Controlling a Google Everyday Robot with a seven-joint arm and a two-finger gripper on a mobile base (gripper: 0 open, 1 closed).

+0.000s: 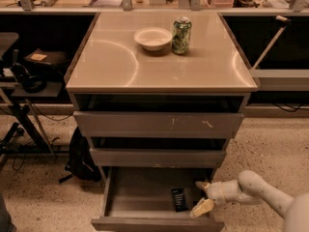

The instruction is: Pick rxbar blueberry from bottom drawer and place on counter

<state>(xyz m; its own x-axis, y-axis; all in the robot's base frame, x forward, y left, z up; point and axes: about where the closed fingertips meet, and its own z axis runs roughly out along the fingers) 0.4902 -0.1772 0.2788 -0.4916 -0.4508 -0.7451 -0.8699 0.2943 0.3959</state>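
Two pale fingers [202, 208] stand spread apart at the right end of the open bottom drawer [155, 224], one tip higher and one lower, with nothing held between them. They belong to the gripper [199, 196], which reaches in from the right over the drawer's right wall on a cream-coloured arm [256, 192] that enters from the lower right corner. Just beside the fingertips, to their left, lies the rxbar blueberry [179, 199]: a small, flat, near-black rectangle with a faint patch of pale print near its upper end, lying flat on the drawer floor with its long side running front to back, in the right half of the drawer. Whether the fingertips touch it is hard to tell; a thin gap appears to separate them. Above the pulled-out drawer sit the middle drawer [157, 157] and the scratched upper drawer [159, 123], both slightly ajar. On top, the glossy beige counter [111, 66] carries a white bowl [153, 37] and, just right of it, a green patterned can [181, 35]. A black bag [79, 156] rests on the speckled floor left of the cabinet.
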